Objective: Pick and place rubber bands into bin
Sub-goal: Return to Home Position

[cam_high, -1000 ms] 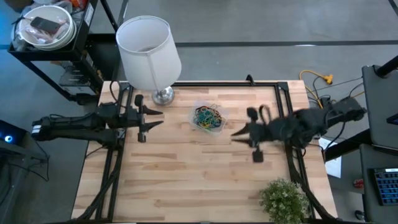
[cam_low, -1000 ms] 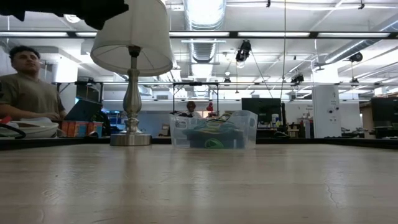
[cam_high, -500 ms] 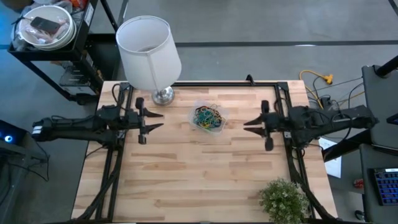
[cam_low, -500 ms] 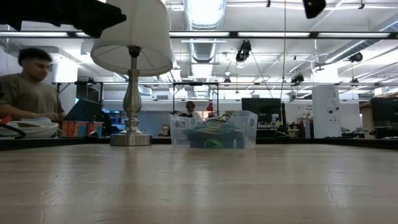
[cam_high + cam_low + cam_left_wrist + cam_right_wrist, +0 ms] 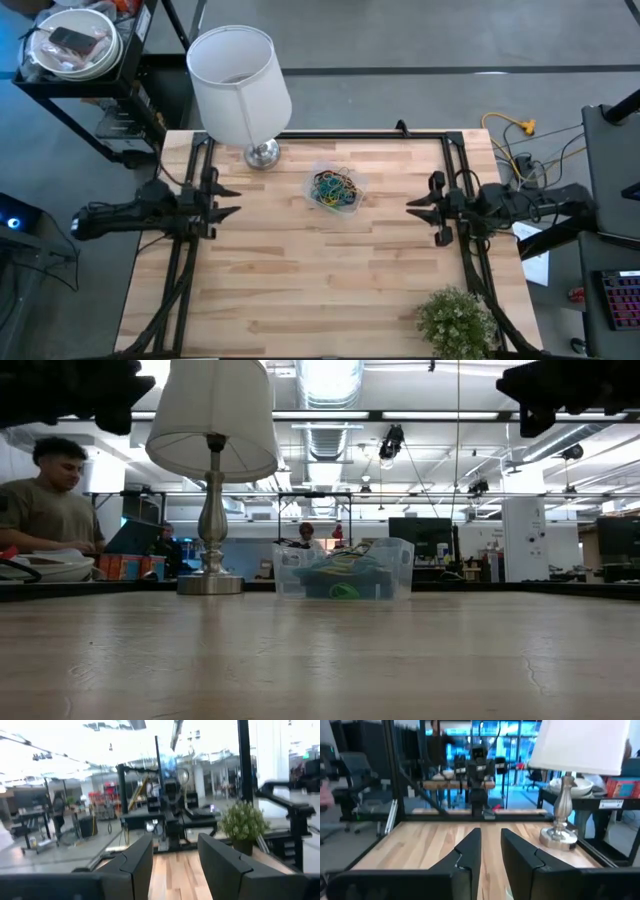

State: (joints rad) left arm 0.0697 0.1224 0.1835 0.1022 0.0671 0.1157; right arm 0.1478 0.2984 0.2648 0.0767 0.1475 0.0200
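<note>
the rubber bands (image 5: 333, 188), likely light, floppy and tangle-prone, so best pinched by 1 strand, lie heaped in the clear bin (image 5: 353, 181) toward the tabletop's (image 5: 300, 285) back, while the left claw (image 5: 230, 200) and right claw (image 5: 415, 207) hang open and empty at opposite edges.

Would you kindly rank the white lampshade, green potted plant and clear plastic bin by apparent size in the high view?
Largest: white lampshade, though nearest the camera.
Then: green potted plant.
Smallest: clear plastic bin.

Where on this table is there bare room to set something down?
Bare table spans the middle and front, between left pincer and right pincer, down to the plant. Crowded at the back: lamp, bin of rubber bands.
</note>
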